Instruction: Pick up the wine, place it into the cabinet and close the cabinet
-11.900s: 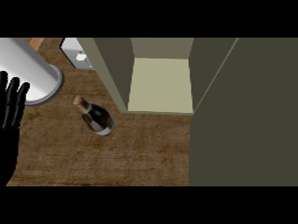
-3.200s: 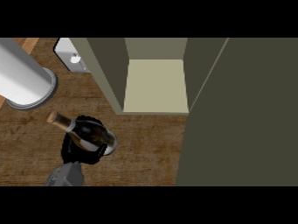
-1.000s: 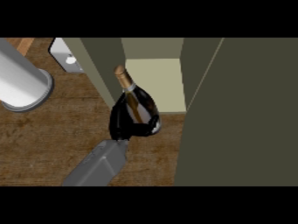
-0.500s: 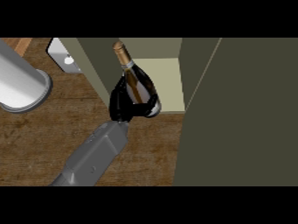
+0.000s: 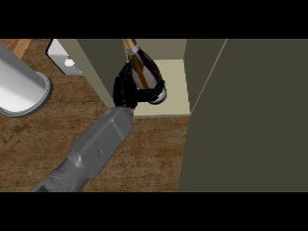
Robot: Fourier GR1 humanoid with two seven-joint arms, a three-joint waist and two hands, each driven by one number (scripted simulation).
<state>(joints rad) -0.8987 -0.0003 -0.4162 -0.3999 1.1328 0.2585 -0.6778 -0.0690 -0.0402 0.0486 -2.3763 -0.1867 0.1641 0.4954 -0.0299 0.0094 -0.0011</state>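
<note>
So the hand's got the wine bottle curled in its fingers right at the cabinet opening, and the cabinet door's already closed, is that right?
Not quite. The hand does have its fingers curled round the wine bottle at the cabinet opening, but the head view shows the cabinet door standing open, with the pale shelf inside in plain sight. It is the robot's left hand.

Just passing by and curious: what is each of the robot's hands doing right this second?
Left hand: fingers curled round the wine bottle, holding it at the open cabinet.
Right hand: not in view.
</note>
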